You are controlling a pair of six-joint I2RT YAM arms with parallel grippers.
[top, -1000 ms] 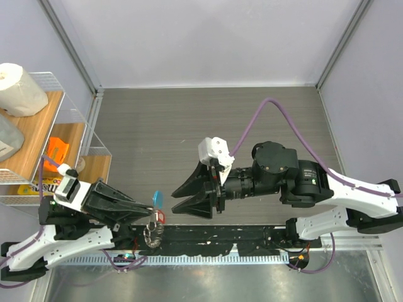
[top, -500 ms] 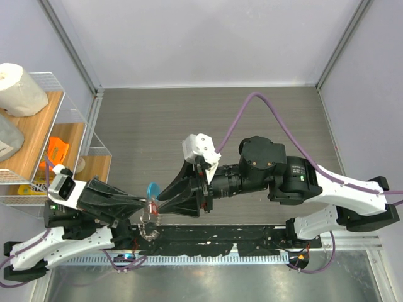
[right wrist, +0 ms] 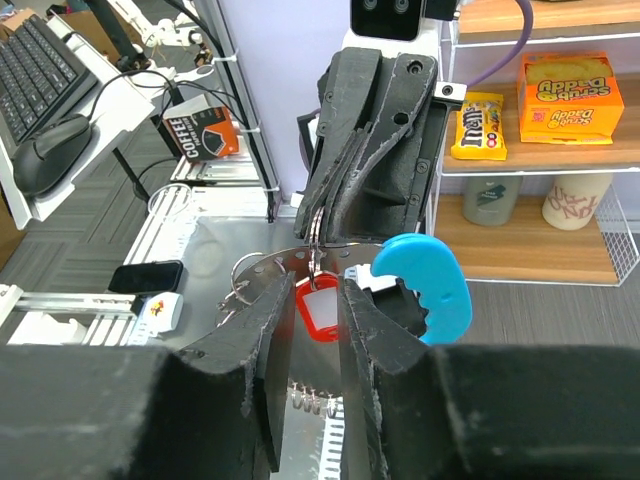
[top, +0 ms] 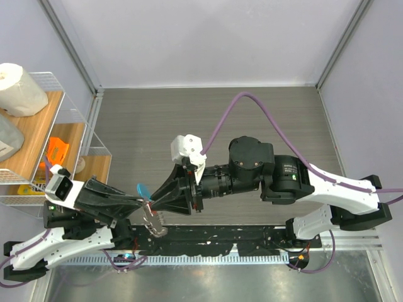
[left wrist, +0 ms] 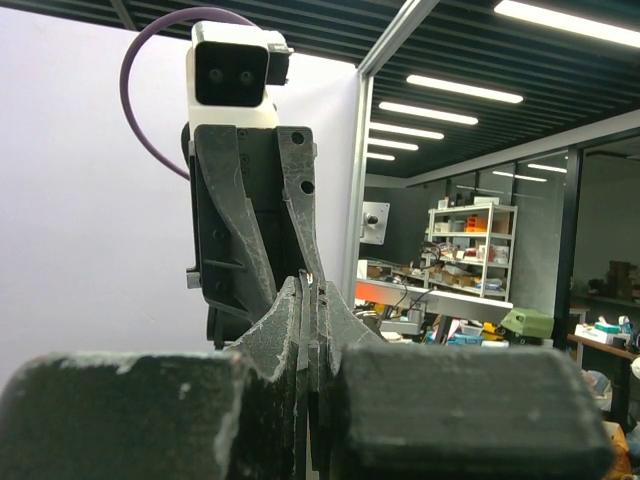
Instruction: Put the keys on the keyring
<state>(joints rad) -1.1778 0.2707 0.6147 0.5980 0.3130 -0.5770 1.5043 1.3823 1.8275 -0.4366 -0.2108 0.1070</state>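
My left gripper is shut on the keyring's thin metal ring, held edge-on between its fingers. The light-blue crescent tag hangs beside it and also shows in the top view. The key's red head hangs from that ring. My right gripper faces the left one tip to tip, its fingers closing in on either side of the red head. More silvery loops hang left of the key. The key's blade is hidden.
A clear rack with a paper roll and snack boxes stands at the left. The purple cable arches over the wooden tabletop. The black rail and metal apron lie just below the grippers.
My right arm has moved left to meet the left gripper, and its jaws are closing around the red key. The left gripper shifted slightly left with the keyring.
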